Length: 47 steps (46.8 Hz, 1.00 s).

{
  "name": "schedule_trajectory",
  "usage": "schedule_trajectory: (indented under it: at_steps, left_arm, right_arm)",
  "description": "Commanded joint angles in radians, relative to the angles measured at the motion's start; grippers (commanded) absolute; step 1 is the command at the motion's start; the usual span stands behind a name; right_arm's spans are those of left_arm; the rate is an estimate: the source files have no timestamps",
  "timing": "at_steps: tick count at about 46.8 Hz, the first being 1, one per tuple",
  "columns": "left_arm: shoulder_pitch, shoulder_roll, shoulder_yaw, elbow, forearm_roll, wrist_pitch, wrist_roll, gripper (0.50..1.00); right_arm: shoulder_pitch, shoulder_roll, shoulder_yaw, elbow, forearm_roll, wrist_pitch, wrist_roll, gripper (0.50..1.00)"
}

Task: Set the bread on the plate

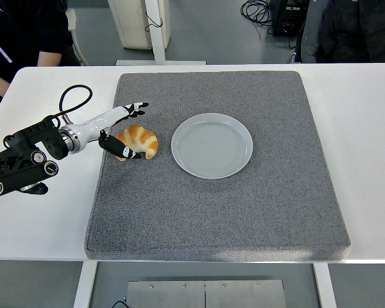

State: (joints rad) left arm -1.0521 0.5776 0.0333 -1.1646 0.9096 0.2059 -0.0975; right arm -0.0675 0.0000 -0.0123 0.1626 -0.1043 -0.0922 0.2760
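A golden croissant (140,140) lies on the grey mat (218,205), left of an empty pale grey plate (212,145). My left hand (125,128) reaches in from the left edge and straddles the croissant's left end. Its fingers (136,108) stretch out above the bread and the thumb (120,149) lies along the bread's near left side, touching it. The hand is spread and not closed on the bread. The right arm does not show.
The mat covers most of the white table (366,128). A person in dark clothes (19,32) stands at the top left, another dark figure (353,29) at the top right. A black cable loop (74,96) rises from my left wrist.
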Motion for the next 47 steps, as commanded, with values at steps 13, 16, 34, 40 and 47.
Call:
schedule_trajectory:
  at_steps: [13,16,34,40,47]
  left_arm:
    - [0.012,-0.027,0.000,0.031,0.002,0.001,-0.033,0.936]
    - [0.012,-0.030,0.000,0.031,0.002,0.001,-0.033,0.927]
    - [0.029,-0.032,0.004,0.034,0.002,0.000,-0.034,0.871]
    - [0.029,-0.030,0.005,0.032,0.003,0.000,-0.034,0.780]
    - [0.020,-0.027,0.005,0.034,0.003,0.000,-0.034,0.704]
  right_arm:
    - [-0.002,0.000,0.000,0.000,0.000,0.000,0.000,1.000]
    - [-0.002,0.000,0.000,0.000,0.000,0.000,0.000,1.000]
    - [-0.002,0.000,0.000,0.000,0.000,0.000,0.000,1.000]
    - [-0.003,0.000,0.000,0.000,0.000,0.000,0.000,1.000]
    - [-0.005,0.000,0.000,0.000,0.000,0.000,0.000,1.000]
